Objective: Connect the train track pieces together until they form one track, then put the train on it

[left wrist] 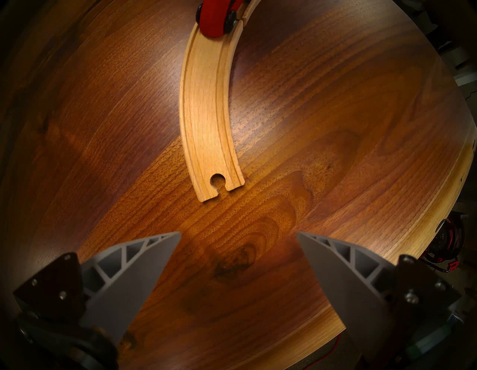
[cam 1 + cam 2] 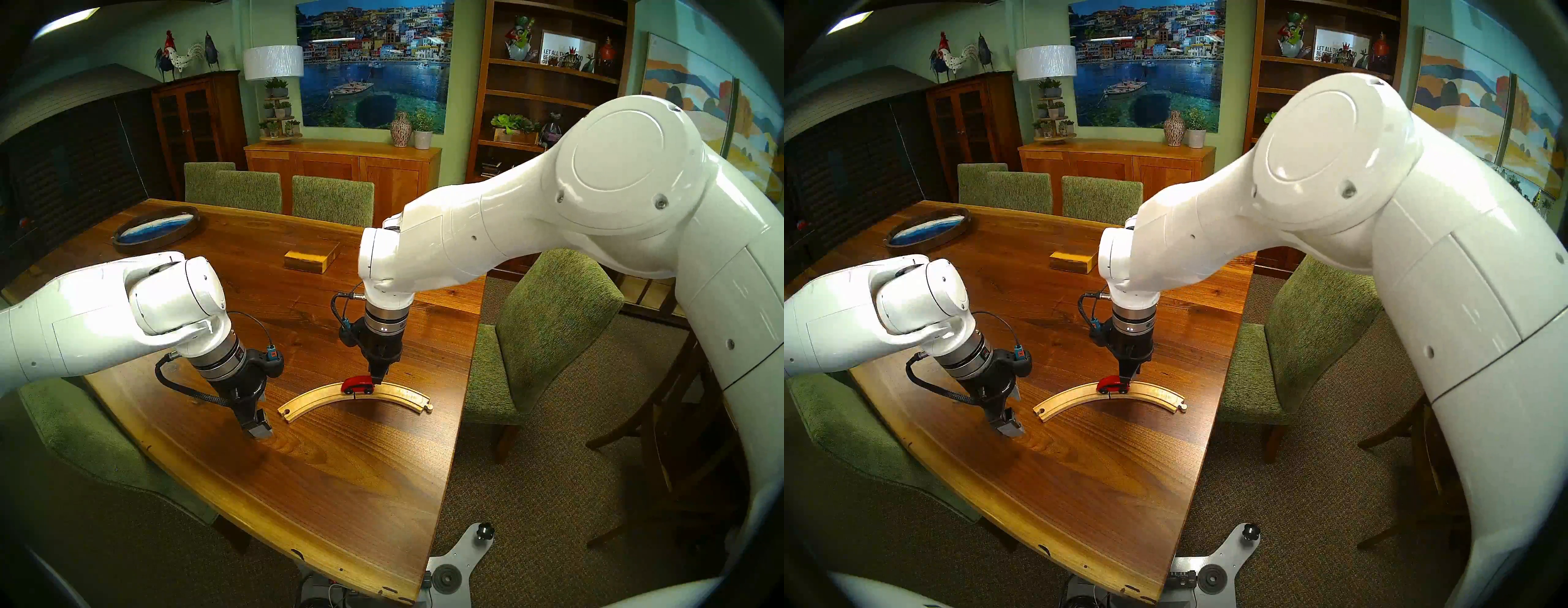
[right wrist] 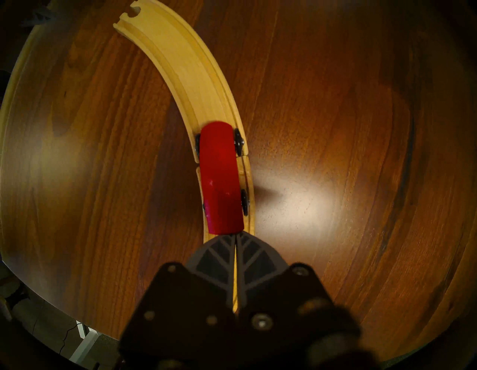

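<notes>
Table (image 2: 339, 488): one track (image 2: 314, 397), one train (image 2: 358, 385) on it.

On one wooden table (image 2: 297, 488): two curved track pieces (image 2: 314, 401) (image 2: 403, 392) joined into one track, one red train (image 2: 357, 385), one yellowish wooden block (image 2: 311, 260), one oval tray (image 2: 156, 229). Five green chairs visible around it.

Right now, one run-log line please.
track: joined | train: on track, across seam | right gripper: shut, behind train | left gripper: open, empty
</notes>
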### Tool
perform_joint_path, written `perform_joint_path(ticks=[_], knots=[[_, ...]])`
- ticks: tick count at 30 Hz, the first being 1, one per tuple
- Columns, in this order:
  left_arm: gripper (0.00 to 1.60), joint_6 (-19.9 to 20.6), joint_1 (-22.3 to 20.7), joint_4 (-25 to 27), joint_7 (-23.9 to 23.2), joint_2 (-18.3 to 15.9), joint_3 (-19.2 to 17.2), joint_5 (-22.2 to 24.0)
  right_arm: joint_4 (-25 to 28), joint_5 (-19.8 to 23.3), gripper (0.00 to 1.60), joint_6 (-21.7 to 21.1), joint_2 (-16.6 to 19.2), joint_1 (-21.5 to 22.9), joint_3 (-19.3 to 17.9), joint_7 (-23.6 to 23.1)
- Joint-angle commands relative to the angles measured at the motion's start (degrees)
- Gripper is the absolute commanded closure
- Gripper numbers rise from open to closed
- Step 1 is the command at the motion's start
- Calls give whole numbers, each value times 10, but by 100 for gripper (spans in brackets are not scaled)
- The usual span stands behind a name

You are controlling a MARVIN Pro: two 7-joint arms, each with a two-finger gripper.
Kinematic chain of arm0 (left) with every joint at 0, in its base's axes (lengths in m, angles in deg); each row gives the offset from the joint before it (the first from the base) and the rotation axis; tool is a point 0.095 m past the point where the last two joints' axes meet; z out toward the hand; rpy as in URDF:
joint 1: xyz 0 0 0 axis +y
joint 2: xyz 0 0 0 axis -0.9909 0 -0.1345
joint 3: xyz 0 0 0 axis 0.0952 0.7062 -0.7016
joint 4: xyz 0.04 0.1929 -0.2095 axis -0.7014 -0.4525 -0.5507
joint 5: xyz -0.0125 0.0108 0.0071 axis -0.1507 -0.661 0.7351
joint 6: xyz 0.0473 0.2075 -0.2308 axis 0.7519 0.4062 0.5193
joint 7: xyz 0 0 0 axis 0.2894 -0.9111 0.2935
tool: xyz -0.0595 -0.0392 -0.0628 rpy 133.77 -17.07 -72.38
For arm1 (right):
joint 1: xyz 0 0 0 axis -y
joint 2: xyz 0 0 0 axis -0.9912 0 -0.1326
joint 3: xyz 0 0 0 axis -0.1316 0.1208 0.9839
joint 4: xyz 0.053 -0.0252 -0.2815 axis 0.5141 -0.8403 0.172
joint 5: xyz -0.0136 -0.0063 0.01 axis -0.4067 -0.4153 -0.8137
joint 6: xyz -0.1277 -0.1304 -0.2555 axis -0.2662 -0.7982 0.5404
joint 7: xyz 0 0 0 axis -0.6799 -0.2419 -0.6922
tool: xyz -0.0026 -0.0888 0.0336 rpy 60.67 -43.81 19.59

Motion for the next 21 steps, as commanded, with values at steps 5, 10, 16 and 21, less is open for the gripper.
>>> perform_joint_path(ticks=[5,10,16,21], knots=[[0,-1,-20,-1,-3,0,-12,-1,-9,6,160,31,19,10,-19,-18],[0,-1,-20,-1,-3,0,-12,-1,-7,10,160,47,27,8,-24,-22],[0,-1,-20,-1,-3,0,-12,-1,-2,14,160,50,30,11,-22,-24],[0,-1,-20,-1,-3,0,-12,-1,18,16,160,32,34,28,-12,-17]])
